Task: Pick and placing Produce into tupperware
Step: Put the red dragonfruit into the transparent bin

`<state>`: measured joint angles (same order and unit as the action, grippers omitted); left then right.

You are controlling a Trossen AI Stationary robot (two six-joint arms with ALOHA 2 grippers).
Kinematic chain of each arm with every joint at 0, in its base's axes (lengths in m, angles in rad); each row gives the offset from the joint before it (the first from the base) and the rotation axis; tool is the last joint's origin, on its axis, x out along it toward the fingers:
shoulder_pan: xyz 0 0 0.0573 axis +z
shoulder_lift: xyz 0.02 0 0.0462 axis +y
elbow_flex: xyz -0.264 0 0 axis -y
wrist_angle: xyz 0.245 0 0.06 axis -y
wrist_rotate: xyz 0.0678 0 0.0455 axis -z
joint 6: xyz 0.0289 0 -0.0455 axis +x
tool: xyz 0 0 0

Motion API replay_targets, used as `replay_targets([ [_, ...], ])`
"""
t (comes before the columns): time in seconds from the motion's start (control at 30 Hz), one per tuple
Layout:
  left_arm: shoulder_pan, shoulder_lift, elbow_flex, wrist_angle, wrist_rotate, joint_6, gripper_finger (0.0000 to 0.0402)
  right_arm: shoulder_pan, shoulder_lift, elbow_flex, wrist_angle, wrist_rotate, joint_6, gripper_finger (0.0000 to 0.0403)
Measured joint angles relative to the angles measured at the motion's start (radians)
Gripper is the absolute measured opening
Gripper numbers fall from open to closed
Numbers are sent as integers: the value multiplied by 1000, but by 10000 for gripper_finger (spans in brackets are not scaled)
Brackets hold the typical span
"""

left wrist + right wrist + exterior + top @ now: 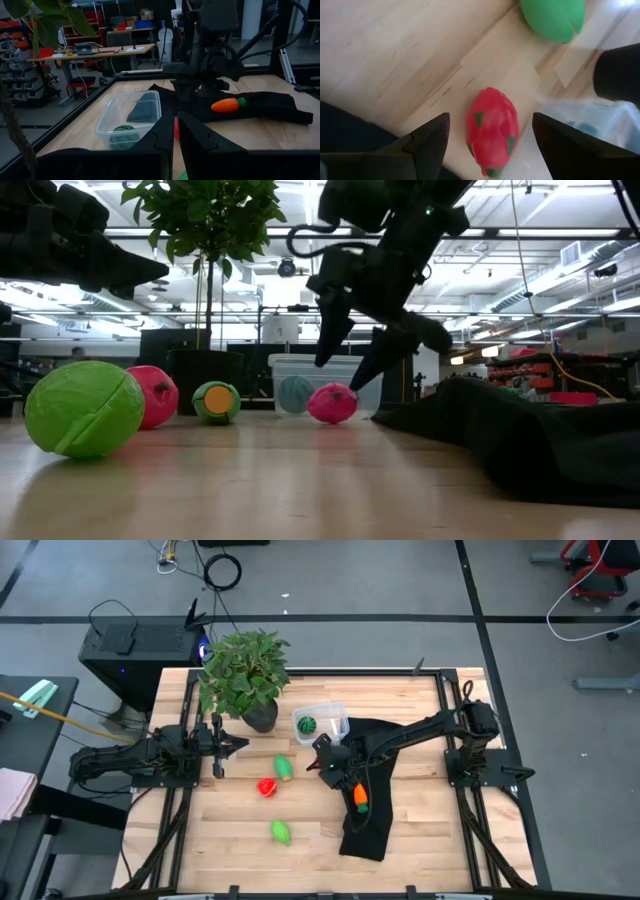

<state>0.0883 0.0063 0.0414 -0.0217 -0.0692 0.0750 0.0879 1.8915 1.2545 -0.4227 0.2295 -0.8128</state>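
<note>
My right gripper (322, 762) hangs open just over a red toy fruit (492, 131), one finger to each side of it; in the low view the fingertips (322, 358) stand slightly above the fruit (332, 402). The clear tupperware (332, 716) beside it holds the dark green round piece (306, 724). A light green piece (283, 768), a second red one (267, 786) and another light green one (281, 832) lie on the wood. The orange carrot (361, 798) lies on a black cloth (372, 825). My left gripper (228, 745) waits shut near the plant pot.
A leafy potted plant (243, 670) stands at the far left, close to the tupperware's left side. The black cloth (520, 430) covers the table right of the middle, under my right arm. Bare wood (230, 850) lies toward the near edge.
</note>
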Motion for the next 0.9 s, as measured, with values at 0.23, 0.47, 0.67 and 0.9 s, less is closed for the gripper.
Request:
replay_targets([
  [0.23,0,0,0,0,-2,0,37,0,31,-1,35,6,-3,289],
  [0.47,0,0,0,0,-2,-2,39,-2,35,-1,55,5,-10,289],
  [0.67,0,0,0,0,-2,-2,30,-16,49,-2,56,-12,-16,289],
  [0.9,0,0,0,-1,-2,-2,37,-23,76,-1,66,-18,-25,289],
])
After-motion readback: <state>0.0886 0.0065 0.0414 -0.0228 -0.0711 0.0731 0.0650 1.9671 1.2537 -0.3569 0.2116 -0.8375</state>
